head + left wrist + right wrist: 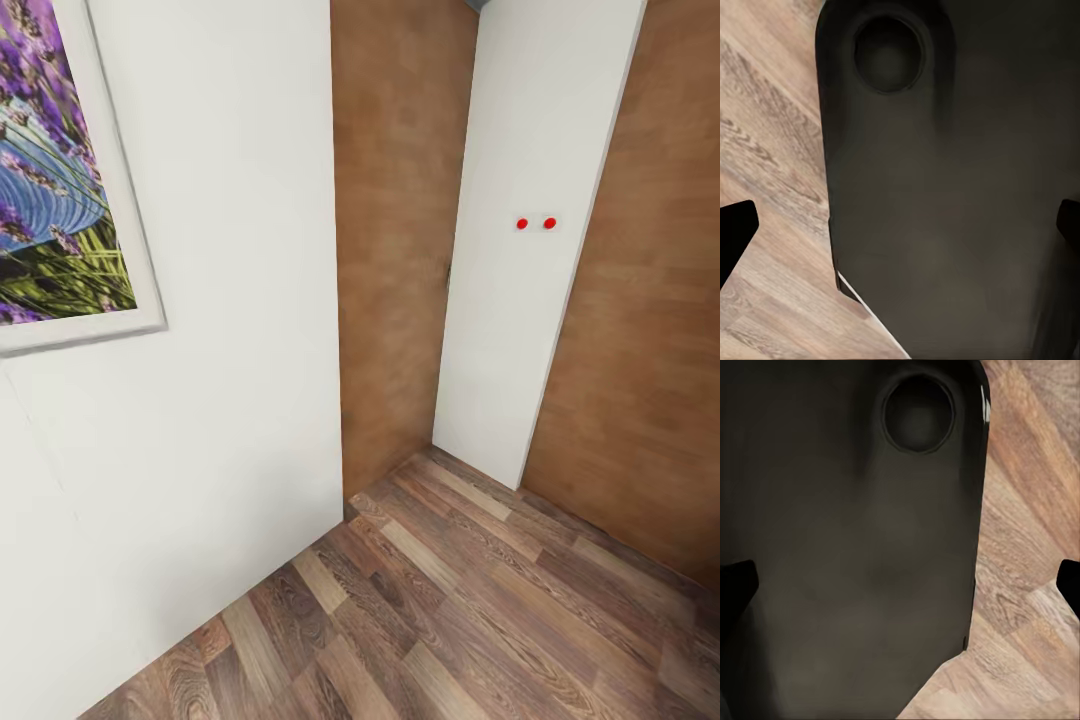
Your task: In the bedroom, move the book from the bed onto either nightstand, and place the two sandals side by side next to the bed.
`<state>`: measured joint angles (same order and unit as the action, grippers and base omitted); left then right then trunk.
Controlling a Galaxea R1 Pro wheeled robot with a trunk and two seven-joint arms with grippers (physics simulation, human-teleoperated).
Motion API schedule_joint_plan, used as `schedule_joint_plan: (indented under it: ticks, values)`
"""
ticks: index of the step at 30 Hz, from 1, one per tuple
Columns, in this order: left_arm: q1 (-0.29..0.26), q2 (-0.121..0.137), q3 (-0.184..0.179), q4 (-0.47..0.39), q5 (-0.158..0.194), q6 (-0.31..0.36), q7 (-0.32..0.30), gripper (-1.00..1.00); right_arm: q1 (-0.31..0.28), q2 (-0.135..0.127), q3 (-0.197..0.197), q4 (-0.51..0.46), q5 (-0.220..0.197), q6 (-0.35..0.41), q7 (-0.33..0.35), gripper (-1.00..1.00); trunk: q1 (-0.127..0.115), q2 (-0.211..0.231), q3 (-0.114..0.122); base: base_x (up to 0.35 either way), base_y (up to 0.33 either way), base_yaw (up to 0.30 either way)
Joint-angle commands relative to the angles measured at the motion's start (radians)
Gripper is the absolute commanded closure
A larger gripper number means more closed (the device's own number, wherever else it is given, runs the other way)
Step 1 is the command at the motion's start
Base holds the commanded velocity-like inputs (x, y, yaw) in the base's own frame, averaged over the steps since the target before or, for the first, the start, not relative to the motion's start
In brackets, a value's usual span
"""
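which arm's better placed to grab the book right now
Neither, judging by these views. The head view faces a white wall and wood floor; both wrist views look down at floor beside the robot's dark body.

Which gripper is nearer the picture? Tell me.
Left, most likely. The picture hangs on the robot's left-hand wall; left gripper and right gripper both point down at its dark base and the floor.
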<state>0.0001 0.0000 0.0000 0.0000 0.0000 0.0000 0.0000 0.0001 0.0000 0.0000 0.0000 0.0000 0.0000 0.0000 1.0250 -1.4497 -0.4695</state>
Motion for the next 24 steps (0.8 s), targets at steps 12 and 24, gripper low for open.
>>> schedule_joint_plan:
  ticks: [12, 24]
  values:
    - [0.009, 0.012, 0.000, 0.001, 0.002, -0.001, -0.005, -1.00, -0.006, 0.003, 0.007, -0.008, 0.007, -0.002, 0.014, -1.00, 0.000, 0.000, 0.000, 0.000, 0.000, 0.000]
    - [0.009, 0.012, 0.000, 0.001, 0.002, -0.001, -0.005, -1.00, -0.006, 0.003, 0.007, -0.008, 0.007, -0.002, 0.014, -1.00, 0.000, 0.000, 0.000, 0.000, 0.000, 0.000]
